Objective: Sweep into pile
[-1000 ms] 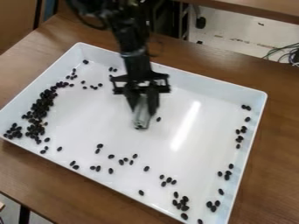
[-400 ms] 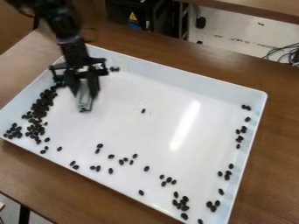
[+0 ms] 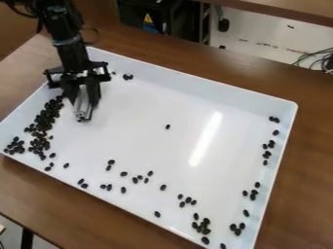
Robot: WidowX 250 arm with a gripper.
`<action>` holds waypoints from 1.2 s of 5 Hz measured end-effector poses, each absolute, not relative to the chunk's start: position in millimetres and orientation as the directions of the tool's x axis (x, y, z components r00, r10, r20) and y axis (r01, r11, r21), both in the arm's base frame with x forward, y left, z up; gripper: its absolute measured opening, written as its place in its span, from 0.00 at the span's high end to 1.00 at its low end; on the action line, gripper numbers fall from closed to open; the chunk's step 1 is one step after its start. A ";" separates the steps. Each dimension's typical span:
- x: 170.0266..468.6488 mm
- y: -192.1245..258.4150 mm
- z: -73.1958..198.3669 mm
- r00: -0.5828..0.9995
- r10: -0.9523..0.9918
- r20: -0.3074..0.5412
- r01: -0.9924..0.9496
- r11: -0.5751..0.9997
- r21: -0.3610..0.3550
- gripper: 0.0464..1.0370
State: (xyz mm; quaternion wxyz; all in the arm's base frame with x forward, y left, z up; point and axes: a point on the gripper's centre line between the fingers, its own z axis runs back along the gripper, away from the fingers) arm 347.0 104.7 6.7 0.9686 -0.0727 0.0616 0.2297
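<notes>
My gripper [image 3: 83, 104] hangs over the upper left part of the white tray [image 3: 281, 103], shut on a pale grey sweeping tool [image 3: 83, 106] whose lower end is low over the tray floor. Just left of it, a dense pile of black beans [image 3: 46, 116] runs along the tray's left side. Loose beans [image 3: 137, 180] are scattered along the front edge, with a cluster [image 3: 200, 224] near the front right corner and more beans [image 3: 267, 154] along the right wall. One single bean [image 3: 167, 126] lies near the middle. The arm hides part of the tray's upper left corner.
Raised walls run around the tray, which stands on a brown wooden table [image 3: 313, 160]. Behind the table are dark equipment [image 3: 146, 14] and, at the far right, some cables [image 3: 317, 59].
The gripper and tool have moved left from the tray's upper middle to beside the pile. The lone middle bean has shifted slightly, and small beans near the upper left are now behind the arm.
</notes>
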 end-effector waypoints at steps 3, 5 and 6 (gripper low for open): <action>343.3 -2.9 43.6 0.969 0.230 -0.086 -0.240 0.963 -0.121 0.68; 314.9 -102.6 33.4 0.997 0.079 -0.021 -0.082 0.983 -0.163 0.68; 307.0 -150.1 37.7 0.999 0.050 -0.008 -0.051 0.985 -0.165 0.68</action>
